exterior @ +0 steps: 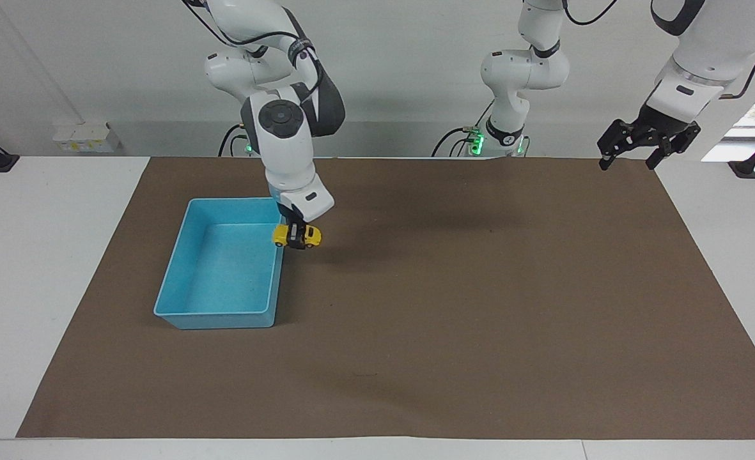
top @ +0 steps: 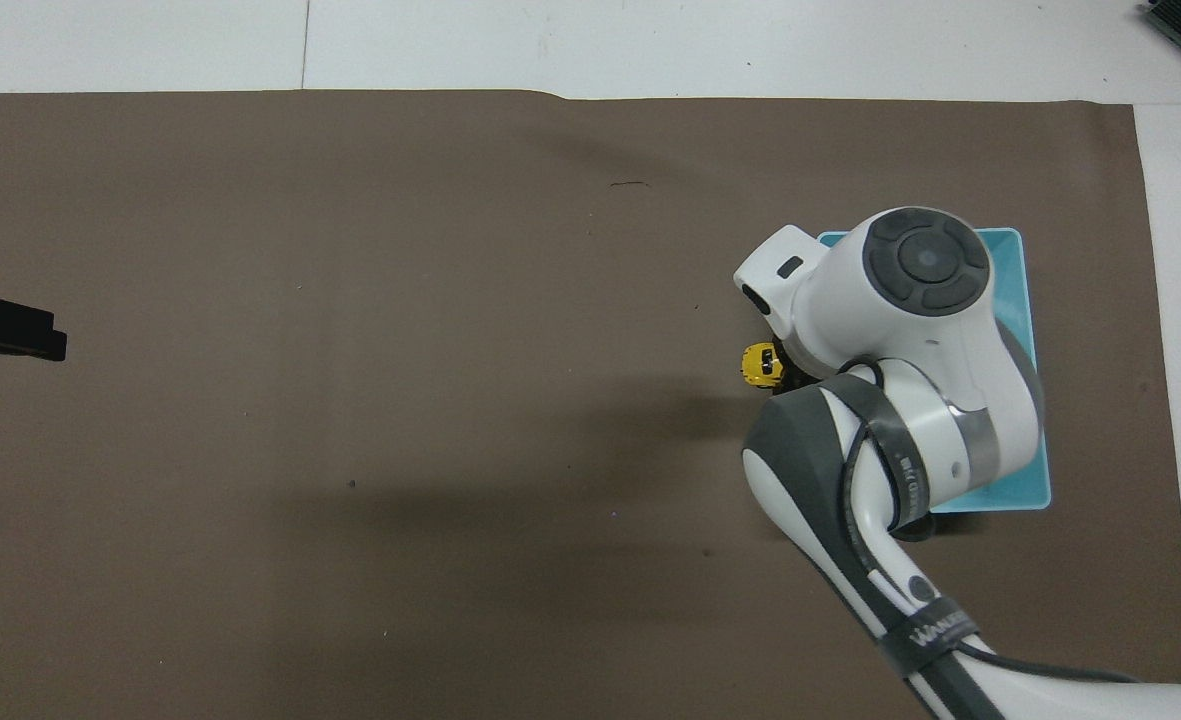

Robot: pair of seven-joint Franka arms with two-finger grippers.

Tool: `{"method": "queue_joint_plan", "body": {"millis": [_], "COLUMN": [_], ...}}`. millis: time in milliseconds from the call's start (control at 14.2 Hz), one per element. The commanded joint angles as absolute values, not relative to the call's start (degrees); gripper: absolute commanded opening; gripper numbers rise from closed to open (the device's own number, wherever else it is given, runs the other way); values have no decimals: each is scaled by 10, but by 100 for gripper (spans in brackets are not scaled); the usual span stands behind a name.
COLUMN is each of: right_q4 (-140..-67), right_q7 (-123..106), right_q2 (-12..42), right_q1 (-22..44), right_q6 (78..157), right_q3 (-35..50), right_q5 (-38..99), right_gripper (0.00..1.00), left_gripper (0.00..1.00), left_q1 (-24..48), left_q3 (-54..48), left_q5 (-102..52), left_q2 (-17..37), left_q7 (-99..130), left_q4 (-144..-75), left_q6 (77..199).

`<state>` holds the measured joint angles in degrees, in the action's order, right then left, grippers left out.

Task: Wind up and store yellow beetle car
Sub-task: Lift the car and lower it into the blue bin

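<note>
The yellow beetle car (exterior: 305,236) is off the mat, held by my right gripper (exterior: 296,239), which is shut on its middle. The car hangs just outside the rim of the light blue bin (exterior: 224,312) on the side toward the left arm's end, over the mat. In the overhead view only one end of the car (top: 758,363) shows beside the right wrist, which covers much of the bin (top: 1012,495). My left gripper (exterior: 649,145) is open and empty, held high over the mat's edge at the left arm's end; its tip shows in the overhead view (top: 5,328).
A brown mat (exterior: 479,306) covers the white table (exterior: 45,255). The bin holds nothing that I can see.
</note>
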<state>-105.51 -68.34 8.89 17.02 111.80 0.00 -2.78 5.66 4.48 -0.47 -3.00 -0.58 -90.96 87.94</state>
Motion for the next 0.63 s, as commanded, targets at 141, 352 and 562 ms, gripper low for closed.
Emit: {"method": "queue_joint_plan", "body": {"millis": [141,352,562], "right_q4": [-1055,-1084,-1159], "right_q7": [-817,-875,-875], "right_q2": [80,67,34], "right_q1": [90,40,32], "right_q6": [1095,1105,1171], "right_q3": [4,4,3], "right_q5": [-29,-30,-36], "right_gripper": [0,0,0], "left_gripper": [100,100,100], "left_q1": [48,48,48], "left_q3": [40,40,40], "left_q5": [-11,-11,-11], "left_q2": [-25,-25,-25], "left_q7": [-3,-3,-3], "left_q4": [-896,-896,-897], "left_q6": [867,867,867]}}
